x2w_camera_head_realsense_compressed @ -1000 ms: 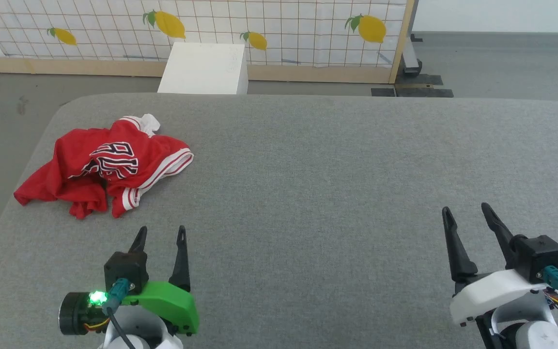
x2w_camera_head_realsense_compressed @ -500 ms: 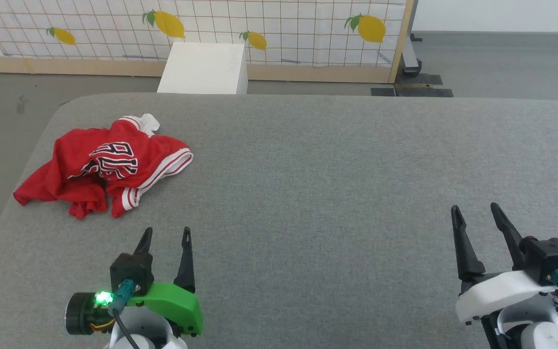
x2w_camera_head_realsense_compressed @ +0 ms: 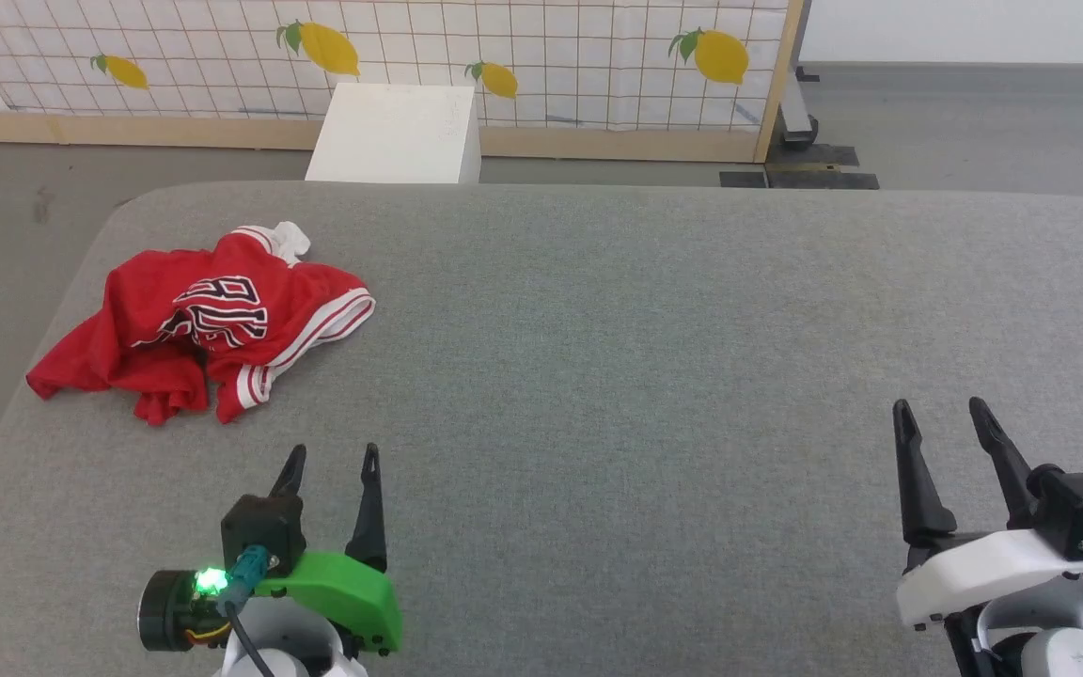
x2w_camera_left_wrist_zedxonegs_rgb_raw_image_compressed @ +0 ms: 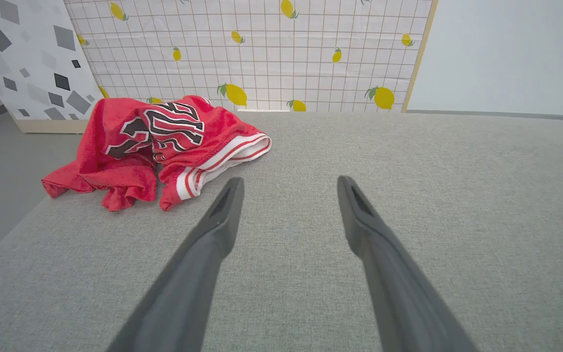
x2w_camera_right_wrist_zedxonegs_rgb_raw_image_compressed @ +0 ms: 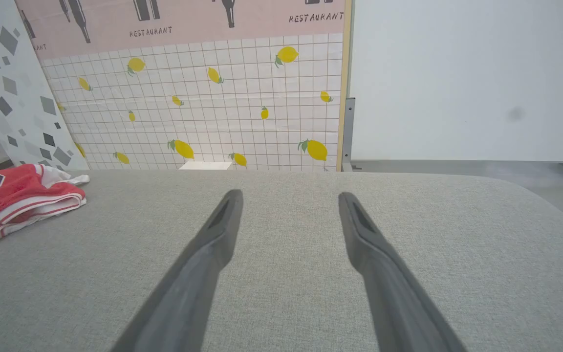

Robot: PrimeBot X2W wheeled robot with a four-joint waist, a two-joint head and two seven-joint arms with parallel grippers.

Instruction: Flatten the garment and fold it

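Your left gripper (x2w_camera_head_realsense_compressed: pixel 333 451) sits low on the left in the head view. Both dark fingers (x2w_camera_head_realsense_compressed: pixel 370 508) point up and away, jaws spread wide with nothing between them. The green wrist shell (x2w_camera_head_realsense_compressed: pixel 335 588) behind it has a small green light (x2w_camera_head_realsense_compressed: pixel 211 581) lit. Your right gripper (x2w_camera_head_realsense_compressed: pixel 937 406) is far over at the lower right on a white wrist shell (x2w_camera_head_realsense_compressed: pixel 983 574), fingers leaning slightly left, jaws just as wide and empty. Both wrist views show the same open V.

Tally at one grey table (x2w_camera_head_realsense_compressed: pixel 598 282)
One shirt (x2w_camera_head_realsense_compressed: pixel 194 320), one white box (x2w_camera_head_realsense_compressed: pixel 396 132), two grippers: left gripper (x2w_camera_head_realsense_compressed: pixel 333 451), right gripper (x2w_camera_head_realsense_compressed: pixel 937 404).
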